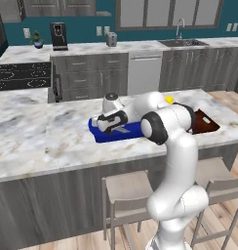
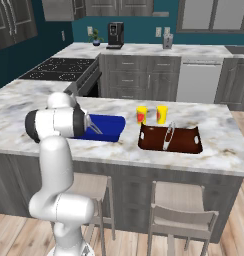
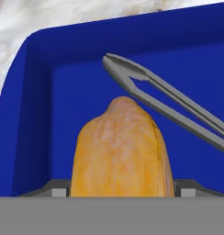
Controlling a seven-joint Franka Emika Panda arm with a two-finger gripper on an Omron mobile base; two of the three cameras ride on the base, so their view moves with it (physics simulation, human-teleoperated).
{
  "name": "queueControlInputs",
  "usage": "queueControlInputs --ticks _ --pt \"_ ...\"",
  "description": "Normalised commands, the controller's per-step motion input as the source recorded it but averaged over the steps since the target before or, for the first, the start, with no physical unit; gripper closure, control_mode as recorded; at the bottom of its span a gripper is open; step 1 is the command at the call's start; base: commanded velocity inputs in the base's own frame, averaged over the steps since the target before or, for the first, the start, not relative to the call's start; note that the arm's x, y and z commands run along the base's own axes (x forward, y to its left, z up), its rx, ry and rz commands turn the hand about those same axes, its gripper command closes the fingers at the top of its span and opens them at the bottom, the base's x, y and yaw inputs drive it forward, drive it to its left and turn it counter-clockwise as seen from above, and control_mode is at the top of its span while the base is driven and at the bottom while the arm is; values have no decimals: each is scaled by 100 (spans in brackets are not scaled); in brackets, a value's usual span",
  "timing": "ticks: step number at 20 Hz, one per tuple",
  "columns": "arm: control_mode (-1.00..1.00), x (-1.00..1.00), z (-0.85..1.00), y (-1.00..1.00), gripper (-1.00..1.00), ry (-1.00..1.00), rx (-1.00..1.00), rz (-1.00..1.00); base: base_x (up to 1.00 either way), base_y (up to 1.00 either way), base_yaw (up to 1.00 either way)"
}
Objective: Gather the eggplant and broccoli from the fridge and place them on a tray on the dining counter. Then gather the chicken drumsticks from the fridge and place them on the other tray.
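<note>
Chicken drumstick (image 3: 119, 149): golden, between my jaws, which are closed on its sides, held over the blue tray (image 3: 36, 114). Grey tongs (image 3: 169, 105) lie in that tray just beside it. Brown tray (image 2: 170, 140): on the marble surface (image 2: 224, 150), well apart, near two yellow cups (image 2: 142, 114).

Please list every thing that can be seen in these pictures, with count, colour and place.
Blue rectangular tray: one, blue, on the marble dining counter.
Golden-brown chicken drumstick: one, between the gripper's fingers, over the blue tray.
Grey metal tongs: one pair, grey, in the blue tray.
Dark brown tray: one, brown, right of the blue tray; grey tongs in it.
Yellow cups: two, yellow, behind the brown tray.
Black coffee machine: one, back counter.
Stools: two, beige seats, before the counter.
Gripper: one, over the blue tray, holding the drumstick.
</note>
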Motion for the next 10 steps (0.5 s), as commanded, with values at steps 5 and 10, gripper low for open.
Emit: queueControlInputs --ticks 5,10 --pt "-100 16 -17 2 100 3 0 0 0 0 0" --pt "-100 17 -17 4 100 3 0 0 0 0 0"
